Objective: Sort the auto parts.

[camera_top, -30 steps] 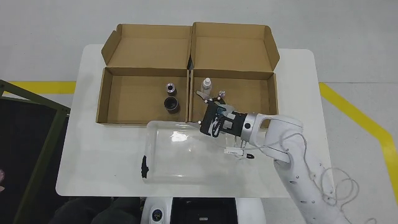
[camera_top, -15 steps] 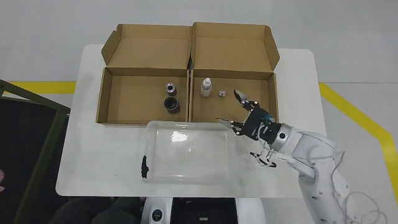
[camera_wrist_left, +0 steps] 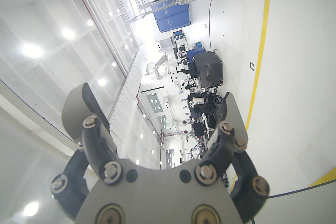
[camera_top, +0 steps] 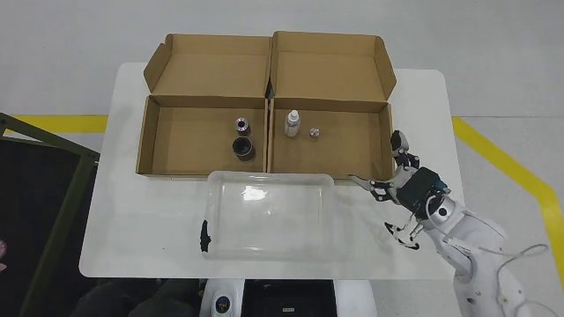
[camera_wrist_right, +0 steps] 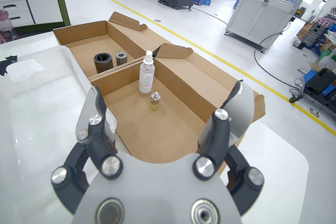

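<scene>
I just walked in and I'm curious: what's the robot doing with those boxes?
It is sorting auto parts. The left box holds two dark cylinders; the right box holds a bottle and a small metal part. The right gripper is open and holds nothing, by the right box's corner. The left gripper is open too, pointing out at the room.

Boxes: matt brown cardbd. Bin: clear glossy plastic. Sleeve: dark metal. Table: smooth white.

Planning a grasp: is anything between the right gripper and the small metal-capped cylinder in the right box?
Nothing visible: the small metal-capped cylinder shows between the right gripper's open jaws, beyond the brown cardboard box's near rim.
</scene>
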`<state>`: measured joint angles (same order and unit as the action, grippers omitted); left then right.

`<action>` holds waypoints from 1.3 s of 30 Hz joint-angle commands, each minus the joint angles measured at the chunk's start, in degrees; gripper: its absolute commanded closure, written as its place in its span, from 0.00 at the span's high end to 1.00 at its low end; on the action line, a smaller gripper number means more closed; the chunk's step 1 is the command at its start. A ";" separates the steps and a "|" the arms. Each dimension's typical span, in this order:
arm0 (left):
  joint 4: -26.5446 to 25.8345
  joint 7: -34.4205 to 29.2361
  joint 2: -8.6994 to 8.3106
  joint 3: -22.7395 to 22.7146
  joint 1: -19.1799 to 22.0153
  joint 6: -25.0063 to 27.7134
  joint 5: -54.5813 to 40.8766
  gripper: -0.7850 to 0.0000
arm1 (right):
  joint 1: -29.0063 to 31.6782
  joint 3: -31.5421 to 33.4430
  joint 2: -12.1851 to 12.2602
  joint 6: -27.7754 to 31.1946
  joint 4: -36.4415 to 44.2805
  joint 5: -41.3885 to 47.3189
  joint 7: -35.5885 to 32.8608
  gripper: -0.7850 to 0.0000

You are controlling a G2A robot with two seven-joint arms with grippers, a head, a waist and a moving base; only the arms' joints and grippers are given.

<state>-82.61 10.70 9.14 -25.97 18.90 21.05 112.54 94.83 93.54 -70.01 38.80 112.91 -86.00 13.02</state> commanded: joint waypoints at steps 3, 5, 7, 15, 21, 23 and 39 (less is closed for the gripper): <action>0.00 0.00 0.00 0.00 0.00 0.00 0.00 1.00 | 1.87 2.22 0.26 -0.71 -0.62 1.09 0.35 0.95; 0.00 0.00 0.00 0.00 0.00 0.00 0.00 1.00 | 2.71 3.22 0.38 -0.92 -0.84 1.59 0.49 0.95; 0.00 0.00 0.00 0.00 0.00 0.00 0.00 1.00 | 3.46 4.14 0.49 -1.35 -1.05 2.09 0.69 1.00; 0.00 0.00 0.00 0.00 0.00 0.00 0.00 1.00 | 5.74 6.82 0.93 -2.16 -2.16 2.35 1.88 1.00; 0.00 0.00 0.00 0.00 0.00 0.00 0.00 1.00 | 5.54 6.42 1.04 -3.36 -2.81 2.65 1.94 1.00; 0.00 0.00 0.00 0.00 0.00 0.00 0.00 1.00 | 5.55 6.42 1.04 -3.43 -2.81 2.64 1.92 1.00; 0.00 0.00 0.00 0.00 0.00 0.00 0.00 1.00 | 5.54 6.42 1.04 -3.36 -2.81 2.66 1.94 1.00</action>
<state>-82.61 10.70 9.14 -25.97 18.90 21.05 112.54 100.37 99.96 -68.97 35.44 110.10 -83.35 14.96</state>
